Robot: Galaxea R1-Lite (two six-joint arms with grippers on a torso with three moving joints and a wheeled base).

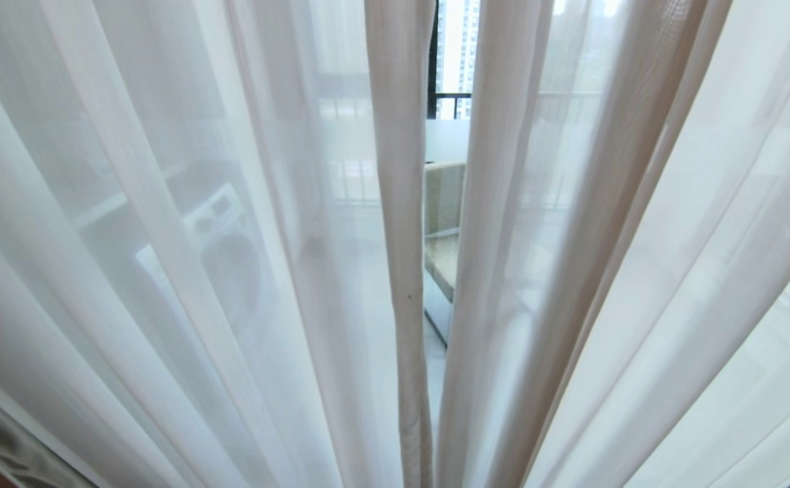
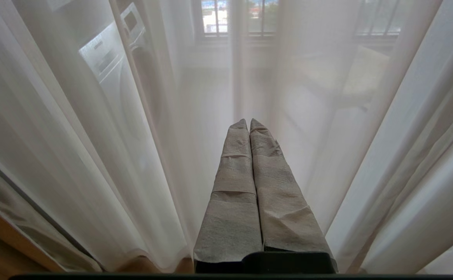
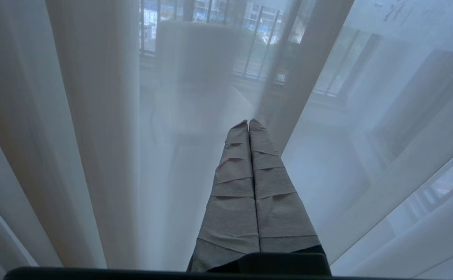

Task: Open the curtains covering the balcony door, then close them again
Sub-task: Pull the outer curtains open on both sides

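From my head camera I see the curtains [image 1: 245, 271] filling the whole frame, sheer white cloth hanging in long vertical folds, with a narrow slit at twelve o'clock where the two panels nearly meet. Through that slit shows the balcony door [image 1: 443, 139] and its dark frame. My left gripper [image 2: 249, 121] points at the sheer cloth, its wrapped fingers [image 2: 236, 163] pressed together and holding nothing. My right gripper [image 3: 248, 122] does likewise, closed and empty, cloth all around its tip. The panel edges run straight up and down; I judge either arm could reach the slit, and I cannot tell which is nearer.
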